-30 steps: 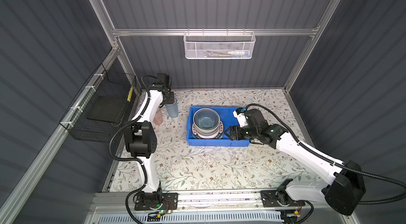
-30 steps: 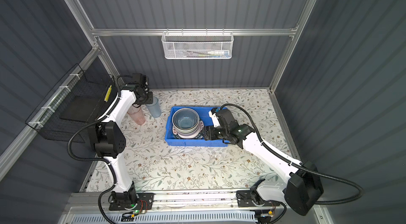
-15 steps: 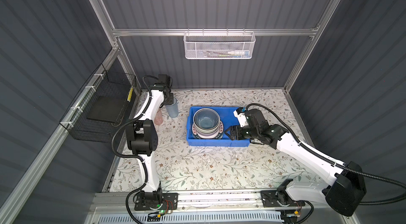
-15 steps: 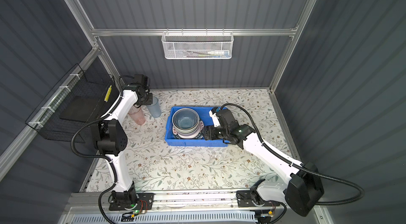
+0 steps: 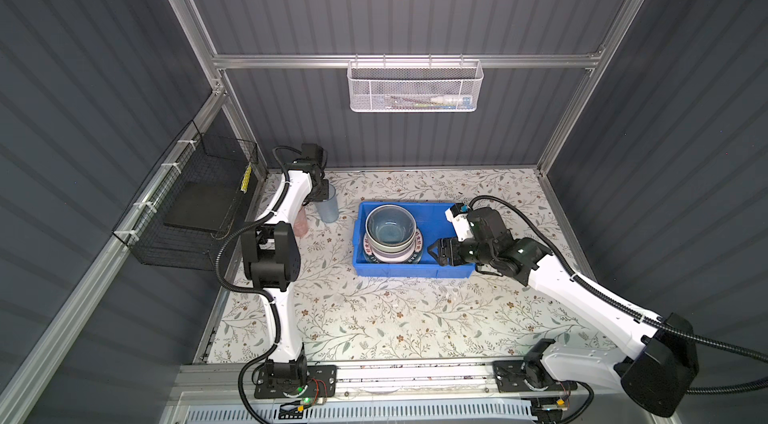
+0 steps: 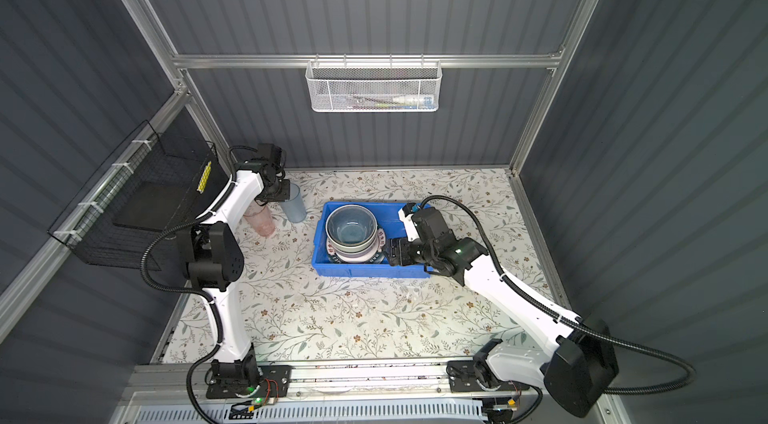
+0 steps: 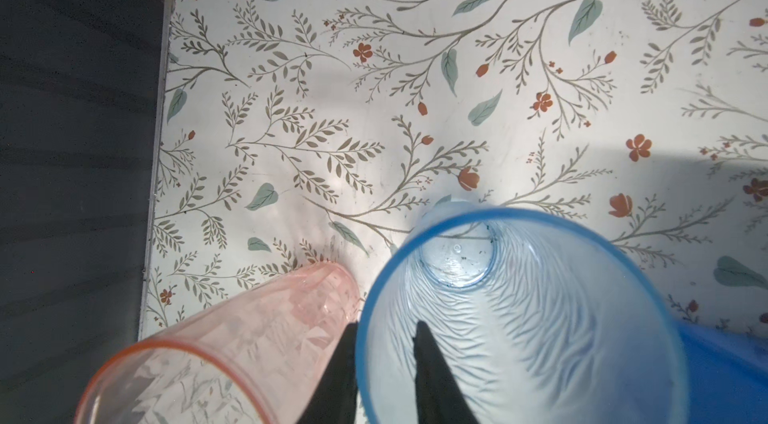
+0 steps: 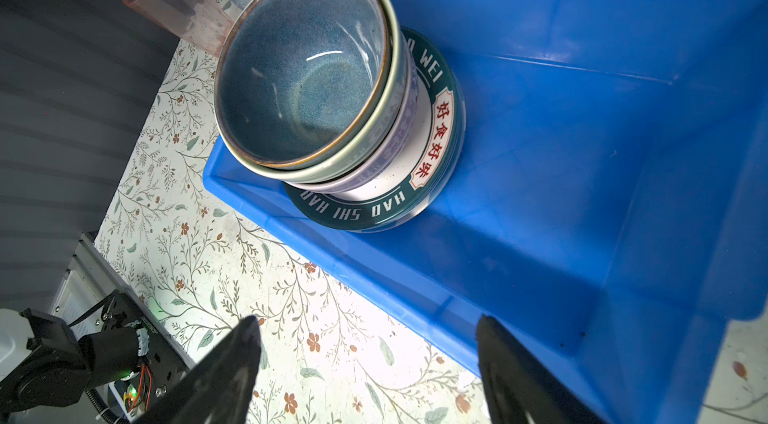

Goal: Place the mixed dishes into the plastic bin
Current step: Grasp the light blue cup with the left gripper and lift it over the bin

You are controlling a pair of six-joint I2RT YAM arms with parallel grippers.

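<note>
L claw [image 7: 384,334] astride 1 of 2 tumblers [image 7: 540,318]

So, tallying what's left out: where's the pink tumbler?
In both top views the pink tumbler stands left of the blue bin, beside the blue tumbler.

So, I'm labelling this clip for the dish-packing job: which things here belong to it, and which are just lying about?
Part of the job:
- blue tumbler and pink tumbler, both outside the bin
- stacked bowls on the lettered plate, already in
- blue bin

Just lying about:
- white mesh basket
- black wire basket
</note>
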